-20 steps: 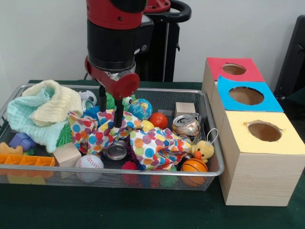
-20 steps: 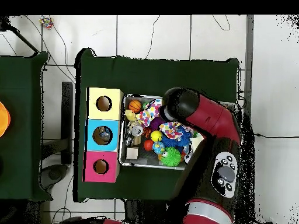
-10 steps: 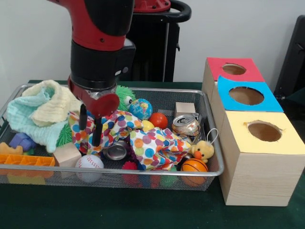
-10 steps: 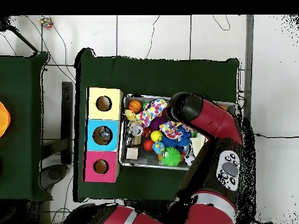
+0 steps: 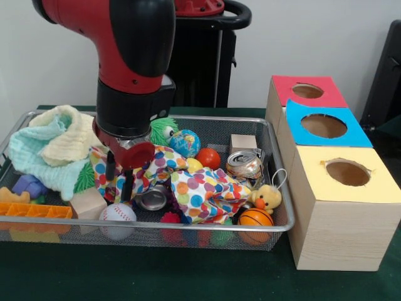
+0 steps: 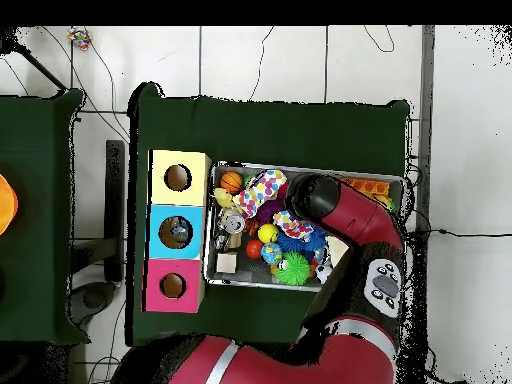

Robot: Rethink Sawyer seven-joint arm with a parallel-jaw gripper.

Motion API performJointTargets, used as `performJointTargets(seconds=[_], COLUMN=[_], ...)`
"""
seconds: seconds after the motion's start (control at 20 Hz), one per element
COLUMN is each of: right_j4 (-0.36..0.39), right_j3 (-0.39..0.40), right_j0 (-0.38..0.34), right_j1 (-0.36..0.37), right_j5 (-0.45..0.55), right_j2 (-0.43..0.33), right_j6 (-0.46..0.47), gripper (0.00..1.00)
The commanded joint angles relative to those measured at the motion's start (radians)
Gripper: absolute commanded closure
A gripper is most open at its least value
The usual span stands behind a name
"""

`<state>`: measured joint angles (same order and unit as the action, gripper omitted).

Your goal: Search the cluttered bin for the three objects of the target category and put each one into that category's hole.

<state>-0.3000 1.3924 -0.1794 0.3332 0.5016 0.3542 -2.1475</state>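
Observation:
The silver wire-mesh bin [image 5: 279,199] is full of toys and cloths; it also shows in the overhead view [image 6: 209,232]. My gripper [image 5: 119,180] is open and points down at the left end of a polka-dot cloth [image 5: 202,192], just above a baseball [image 5: 117,212] and left of a crushed can [image 5: 151,199]. Nothing is between the fingers. The blue-topped box's round hole [image 5: 324,126] is at the right, between the red-topped and yellow-topped boxes; it also shows in the overhead view [image 6: 175,232]. In the overhead view the arm [image 6: 318,196] hides the gripper.
In the bin lie a second can [image 5: 244,164], a globe ball [image 5: 185,143], a red ball [image 5: 208,158], a small basketball [image 5: 255,218], a duck [image 5: 267,197], wooden blocks [image 5: 88,204], a green spiky toy [image 5: 161,130] and pastel cloths [image 5: 56,147].
The arm has swung toward the picture's left in the front view and come down, so the fingers now reach the polka-dot cloth's left end near the baseball.

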Motion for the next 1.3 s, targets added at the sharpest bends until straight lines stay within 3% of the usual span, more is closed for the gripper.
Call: performJointTargets(seconds=[0.05, 0.25, 0.35, 0.4, 0.45, 0.75, 1.0, 1.15, 1.2, 1.3], right_j4=[-0.053, -0.063, -0.055, -0.056, -0.055, -0.059, -0.089, -0.07, -0.067, -0.052], right_j3=[0.096, 0.076, 0.065, -0.019, -0.032, -0.007, 0.071, 0.058, 0.066, 0.065], right_j0=[0.016, 0.027, -0.002, -0.004, -0.003, -0.001, 0.024, 0.053, 0.056, 0.052], right_j1=[-0.021, -0.033, -0.006, -0.033, -0.032, -0.038, -0.04, -0.052, -0.05, -0.048], right_j5=[0.027, 0.04, 0.081, 0.142, 0.165, 0.153, 0.11, 0.118, 0.113, 0.108], right_j2=[-0.081, -0.088, -0.074, -0.059, -0.055, -0.074, -0.084, -0.045, -0.038, -0.043], right_j6=[-0.222, -0.226, -0.197, -0.2, -0.2, -0.202, -0.251, -0.243, -0.232, -0.203], gripper=[0.0, 0.0, 0.0, 0.0, 0.0, 0.0, 0.0, 0.0, 1.0, 1.0])
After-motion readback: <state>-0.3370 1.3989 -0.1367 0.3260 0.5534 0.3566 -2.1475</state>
